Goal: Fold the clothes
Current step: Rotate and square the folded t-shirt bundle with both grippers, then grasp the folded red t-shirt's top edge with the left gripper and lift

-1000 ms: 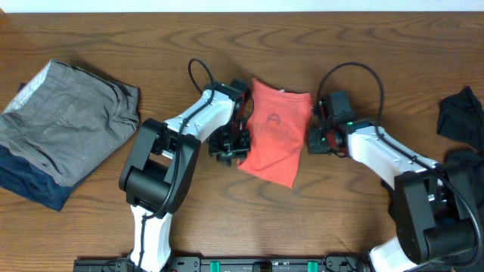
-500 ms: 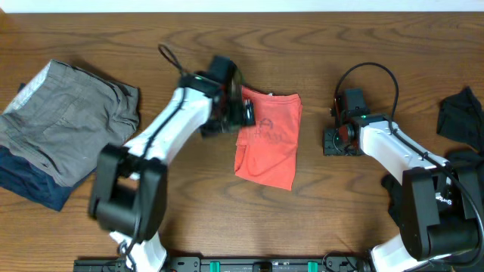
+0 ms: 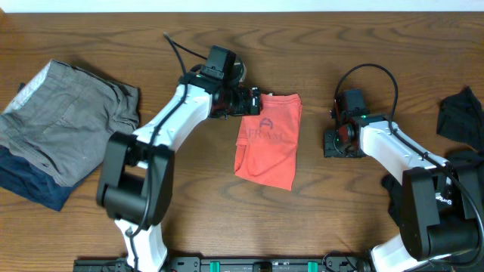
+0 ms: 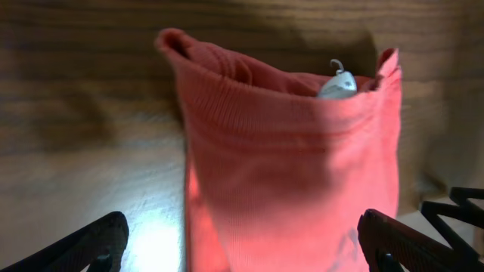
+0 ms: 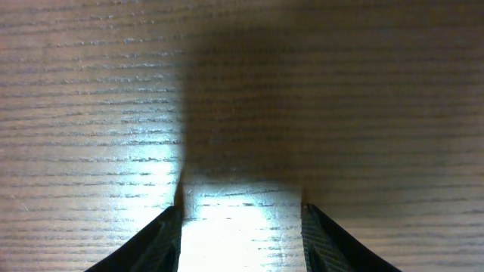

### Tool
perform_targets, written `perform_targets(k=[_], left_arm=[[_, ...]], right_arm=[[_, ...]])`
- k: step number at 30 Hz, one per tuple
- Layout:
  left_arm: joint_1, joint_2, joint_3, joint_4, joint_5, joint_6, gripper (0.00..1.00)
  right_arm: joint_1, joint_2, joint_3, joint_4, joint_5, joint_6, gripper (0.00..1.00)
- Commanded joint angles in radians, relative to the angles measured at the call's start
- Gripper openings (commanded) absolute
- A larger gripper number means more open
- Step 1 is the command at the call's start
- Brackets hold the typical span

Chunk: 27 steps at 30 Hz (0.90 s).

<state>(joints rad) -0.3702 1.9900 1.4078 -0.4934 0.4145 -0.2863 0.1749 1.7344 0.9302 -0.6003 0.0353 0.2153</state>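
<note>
**A:** Since half a second ago the left gripper [image 3: 252, 102] has swung from the shirt's left edge up to its upper left corner. The right arm has barely shifted.

**B:** Where's the red T-shirt [image 3: 268, 141] now?

**A:** It lies folded at centre frame on the wooden table [image 3: 340, 215], dark lettering facing up. In the left wrist view a white label [image 4: 337, 83] shows at its open end.

**B:** Is the left gripper pinching it?

**A:** No. Its fingers [image 4: 94, 243] are spread wide, with the cloth lying ahead between them.

**B:** And the right gripper [image 3: 335, 143]?

**A:** It sits to the right of the shirt, apart from it. Its fingers [image 5: 161, 243] are parted over bare wood.

**B:** What else is there?

**A:** At far left, grey trousers [image 3: 68, 117] sit on a dark blue garment [image 3: 34, 187]. A black garment [image 3: 461, 113] is at the right edge.
</note>
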Motion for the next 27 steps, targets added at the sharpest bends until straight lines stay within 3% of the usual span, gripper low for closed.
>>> perform_targets(k=[1, 8, 10, 11, 12, 15, 21, 27], left_arm=[[0.002, 0.068, 0.003, 0.033, 0.046, 0.031, 0.98], [-0.004, 0.163, 0.003, 0.108, 0.19, 0.03, 0.99], [-0.009, 0.174, 0.003, 0.113, 0.204, 0.031, 0.72], [-0.013, 0.175, 0.003, 0.113, 0.204, 0.031, 0.49], [-0.014, 0.175, 0.003, 0.114, 0.204, 0.031, 0.33], [-0.014, 0.168, 0.004, 0.114, 0.204, 0.031, 0.06], [0.038, 0.075, 0.004, 0.105, 0.203, 0.032, 0.06], [0.178, -0.136, 0.004, 0.024, 0.132, 0.047, 0.06]], right_arm=[[-0.005, 0.01, 0.003, -0.008, 0.013, -0.014, 0.5], [-0.005, 0.01, 0.003, -0.021, 0.013, -0.014, 0.5], [-0.005, 0.01, 0.003, -0.021, 0.013, -0.013, 0.5], [-0.005, 0.01, 0.003, -0.021, 0.013, -0.013, 0.5], [-0.005, 0.01, 0.003, -0.022, 0.013, -0.014, 0.5], [-0.005, 0.01, 0.003, -0.026, 0.013, -0.014, 0.5], [-0.005, 0.01, 0.003, -0.036, 0.014, -0.014, 0.5], [-0.006, 0.01, 0.003, -0.04, 0.014, -0.014, 0.5]])
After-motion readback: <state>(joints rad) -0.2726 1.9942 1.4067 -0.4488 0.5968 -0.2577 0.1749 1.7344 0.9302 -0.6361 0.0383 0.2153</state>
